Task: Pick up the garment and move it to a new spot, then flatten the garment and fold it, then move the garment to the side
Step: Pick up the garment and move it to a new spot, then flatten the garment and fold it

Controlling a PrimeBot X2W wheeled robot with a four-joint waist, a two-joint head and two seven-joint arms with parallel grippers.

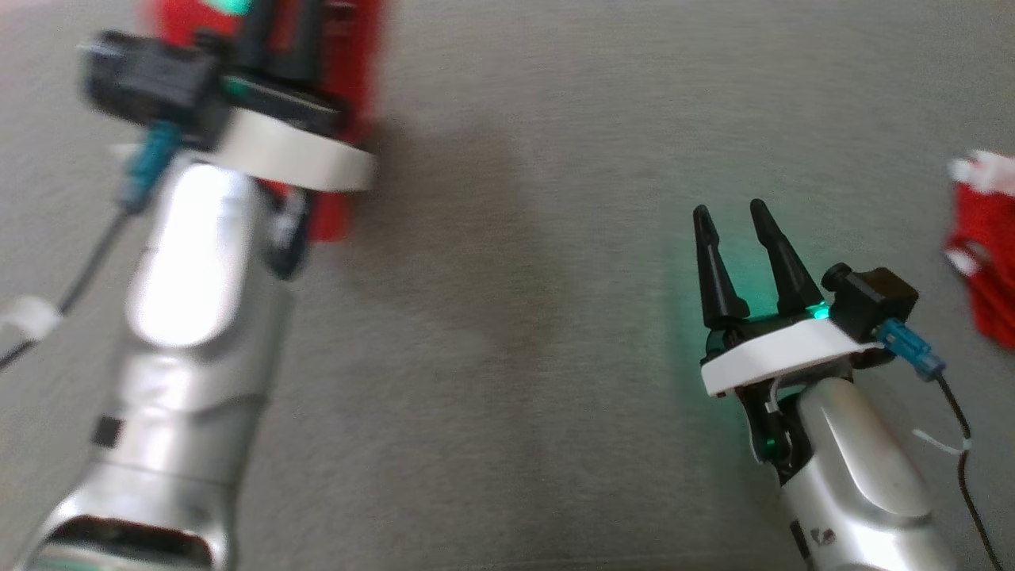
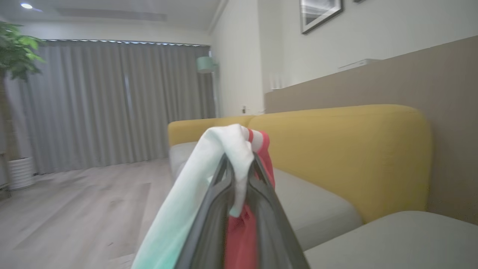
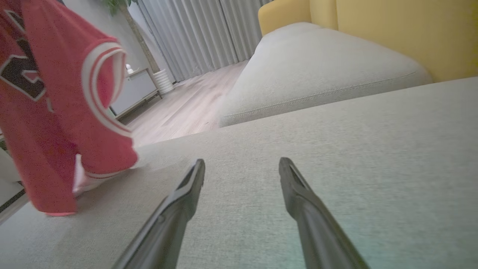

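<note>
The garment point(image 1: 353, 119) is a red jersey with white trim and dark lettering. My left gripper point(image 1: 266, 28) is raised at the top left of the head view, shut on it. In the left wrist view the dark fingers point(image 2: 257, 175) pinch a white-edged fold of the garment point(image 2: 224, 149), and red cloth hangs between them. In the right wrist view the garment point(image 3: 56, 112) hangs at the left with its lower hem on the grey cushion point(image 3: 336, 149). My right gripper point(image 1: 733, 214) stands open low over the cushion, nothing between its fingers point(image 3: 194, 179).
Another piece of red and white cloth point(image 1: 987, 246) lies at the right edge of the grey sofa seat point(image 1: 515, 317). A yellow backrest point(image 2: 336, 149) rises behind the cushions. Wooden floor point(image 2: 74, 201), grey curtains and a potted plant point(image 2: 16, 48) lie beyond.
</note>
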